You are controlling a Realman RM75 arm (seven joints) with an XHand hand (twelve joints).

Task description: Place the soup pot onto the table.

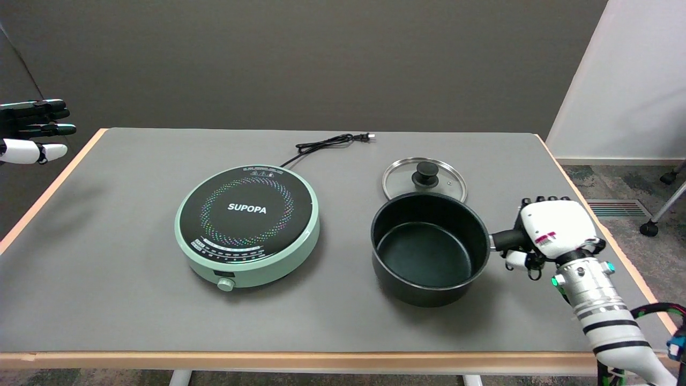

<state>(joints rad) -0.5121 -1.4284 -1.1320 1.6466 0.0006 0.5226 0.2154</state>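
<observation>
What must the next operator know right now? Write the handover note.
Right hand grips the pot by its side handle. Pot is off the cooker, to its right, low over or on the table; contact can't be judged. Lid lies just behind it.
Done: pot carried off the cooker.
Left: confirm it rests on the table, open the hand, withdraw.

White right hand (554, 230), black fingers (541, 200), silver wrist (587, 287)
</observation>
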